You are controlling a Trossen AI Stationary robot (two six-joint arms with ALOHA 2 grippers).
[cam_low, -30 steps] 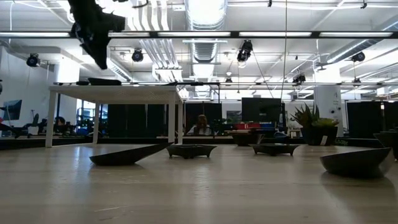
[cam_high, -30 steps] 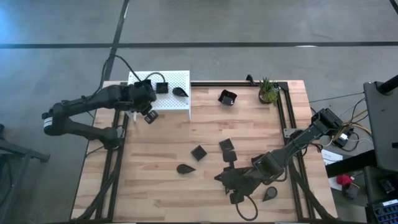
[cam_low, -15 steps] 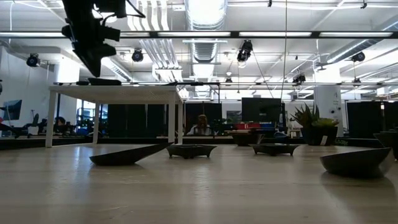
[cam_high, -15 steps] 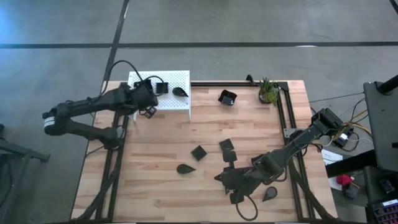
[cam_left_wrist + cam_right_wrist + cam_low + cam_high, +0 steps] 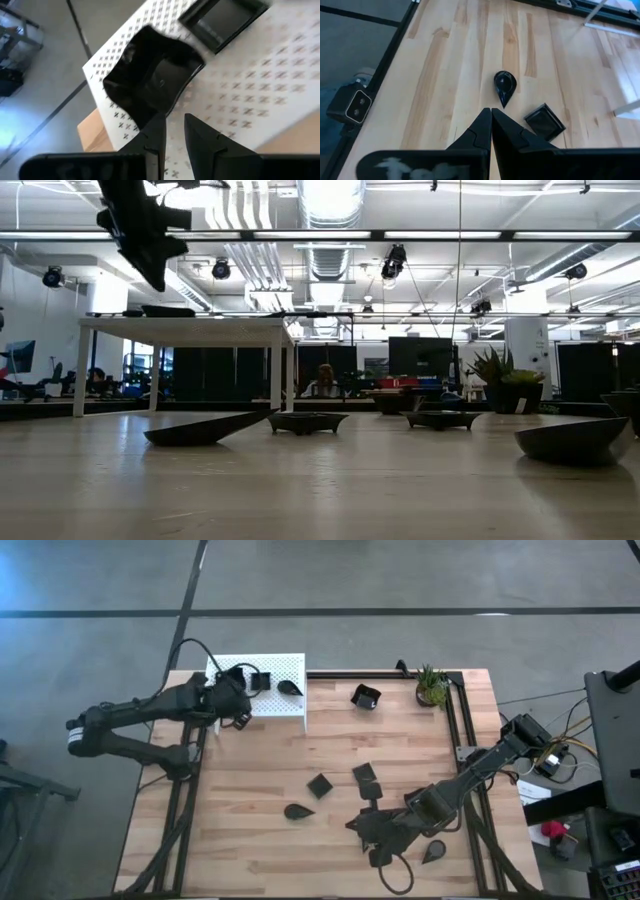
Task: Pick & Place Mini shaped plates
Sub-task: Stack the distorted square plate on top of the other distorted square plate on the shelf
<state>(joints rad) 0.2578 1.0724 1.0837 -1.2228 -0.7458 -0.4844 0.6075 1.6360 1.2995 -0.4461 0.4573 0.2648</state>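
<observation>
Perforated white platform (image 5: pixel 260 75), glossy curled-rim plate (image 5: pixel 152 77)

Left tool (image 5: pixel 172 132): its fingertips are empty, one in front of the rim of a glossy black plate (image 5: pixel 152 75), so that edge is covered.
Square plate (image 5: pixel 220 17): cut off by the wrist picture's edge.
Right tool (image 5: pixel 375 840): its tips are visible against the wood from above.
Seated person (image 5: pixel 324 380): too far off to make out.

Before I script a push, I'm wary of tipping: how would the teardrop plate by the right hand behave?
The teardrop plate looks rigid and glossy, so probably slippery. It lies low and flat, so it should slide, perhaps pivoting at its point, not tip.
</observation>
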